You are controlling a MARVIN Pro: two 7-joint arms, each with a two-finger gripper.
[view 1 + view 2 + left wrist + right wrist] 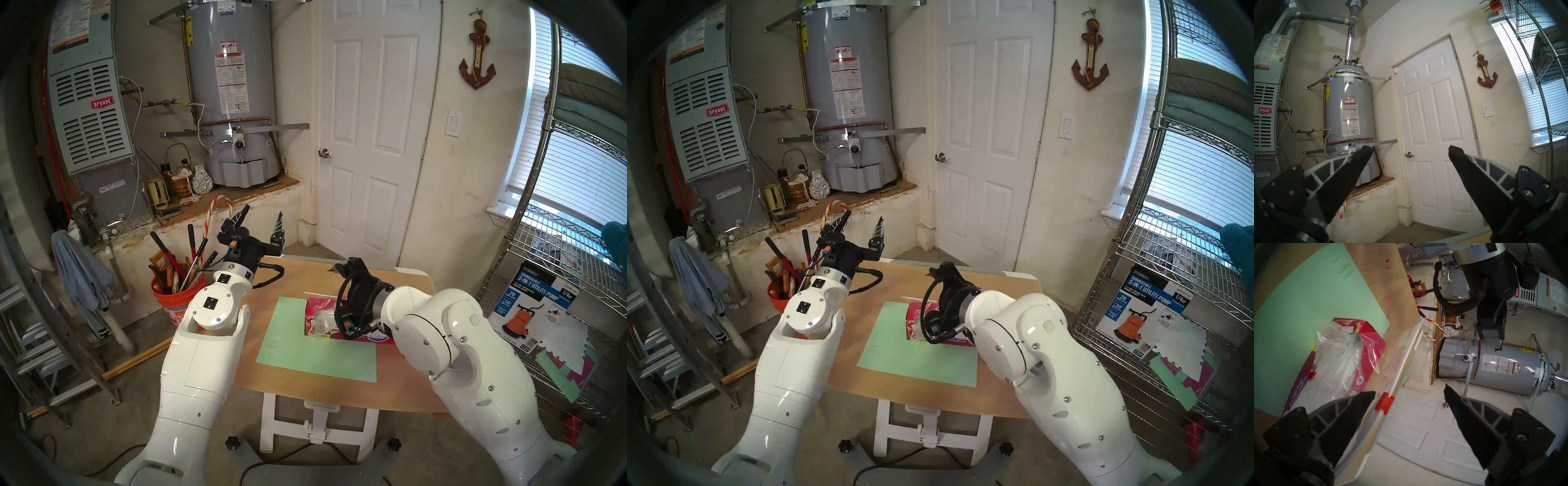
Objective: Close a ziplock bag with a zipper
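The ziplock bag [1342, 361] is lying over the red box [1366, 338] on the green mat [305, 353] on the bench [400, 390], its zipper [1400, 368] slider just beside one finger of the right end effector [1409, 392], which is spread wide, gripping nothing. The left end effector [263, 215] is hovering released, raised over the bench's far left corner.

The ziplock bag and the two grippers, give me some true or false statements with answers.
1. The ziplock bag lies partly on a red box. True.
2. The zipper has a blue slider. False: its slider is red.
3. The left gripper is shut on the bag. False: it is open, raised and empty.
4. The right gripper has its fingers apart, the slider between them. True.
5. The box sits on a green sheet. True.
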